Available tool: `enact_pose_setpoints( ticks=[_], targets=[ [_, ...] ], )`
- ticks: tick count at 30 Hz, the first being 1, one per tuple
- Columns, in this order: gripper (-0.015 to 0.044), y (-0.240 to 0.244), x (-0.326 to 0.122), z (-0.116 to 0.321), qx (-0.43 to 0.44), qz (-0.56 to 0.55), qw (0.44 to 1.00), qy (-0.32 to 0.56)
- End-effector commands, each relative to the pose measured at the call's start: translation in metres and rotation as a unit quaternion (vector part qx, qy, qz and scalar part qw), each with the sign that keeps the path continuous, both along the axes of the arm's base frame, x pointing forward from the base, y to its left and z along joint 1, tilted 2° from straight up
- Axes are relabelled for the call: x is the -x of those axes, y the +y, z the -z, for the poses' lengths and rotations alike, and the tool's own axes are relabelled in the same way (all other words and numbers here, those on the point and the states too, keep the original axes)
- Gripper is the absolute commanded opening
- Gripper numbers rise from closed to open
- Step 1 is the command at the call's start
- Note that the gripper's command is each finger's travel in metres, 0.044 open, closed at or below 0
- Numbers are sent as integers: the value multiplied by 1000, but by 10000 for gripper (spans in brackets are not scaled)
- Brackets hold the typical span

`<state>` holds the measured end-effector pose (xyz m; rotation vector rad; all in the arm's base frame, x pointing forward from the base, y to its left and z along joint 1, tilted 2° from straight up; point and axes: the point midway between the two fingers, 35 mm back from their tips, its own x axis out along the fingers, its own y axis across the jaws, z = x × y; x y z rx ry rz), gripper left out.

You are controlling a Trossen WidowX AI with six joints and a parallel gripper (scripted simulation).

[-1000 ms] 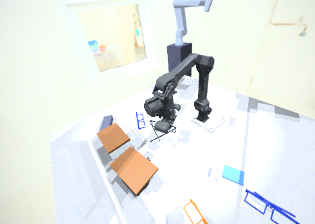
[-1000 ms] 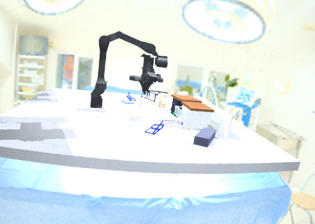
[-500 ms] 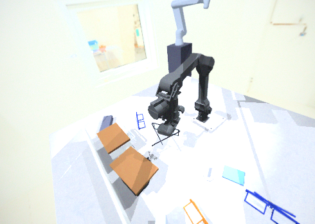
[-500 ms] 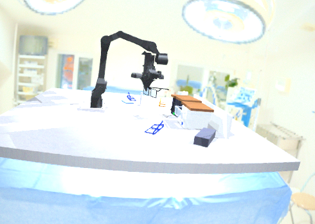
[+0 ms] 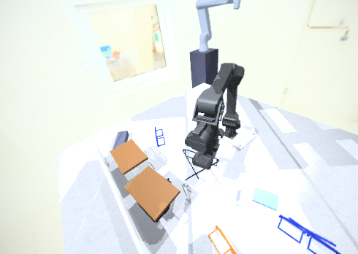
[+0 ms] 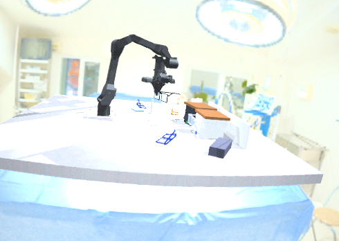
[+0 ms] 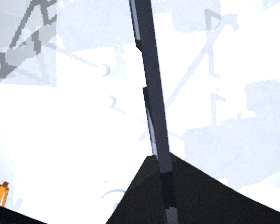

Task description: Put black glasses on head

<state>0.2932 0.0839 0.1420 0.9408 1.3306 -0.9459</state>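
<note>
The black glasses [image 5: 184, 151] [image 6: 169, 92] [image 7: 153, 75] hang in the air above the table, temples reaching toward the roofed stands. My gripper [image 5: 203, 165] [image 6: 158, 93] [image 7: 159, 163] is shut on their front frame, which crosses the wrist view as a dark bar. A dark display head [image 6: 187, 115] with a green tag [image 6: 187, 122] stands under the farther brown board in the exterior view; the board [image 5: 153, 193] [image 6: 200, 105] hides most of it. The glasses are apart from it. The other head is hidden under the second brown board [image 5: 128, 156] [image 6: 212, 114]; its face is not clear.
Blue glasses [image 5: 156, 136] [image 6: 171, 137] lie beside the stands, and another blue pair [image 5: 310, 232] lies farther off. Orange glasses [image 5: 224, 238] [image 6: 174, 113], a teal pad [image 5: 265, 198] and a dark block [image 5: 120, 140] [image 6: 220, 147] are also on the table. A pale panel [image 6: 243, 135] stands behind the boards.
</note>
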Motion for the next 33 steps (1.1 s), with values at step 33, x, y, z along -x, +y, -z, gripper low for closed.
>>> enact_pose_setpoints(
  ticks=[33],
  targets=[
    [0,173,53,8,-8,1,1000,11]
  ],
)
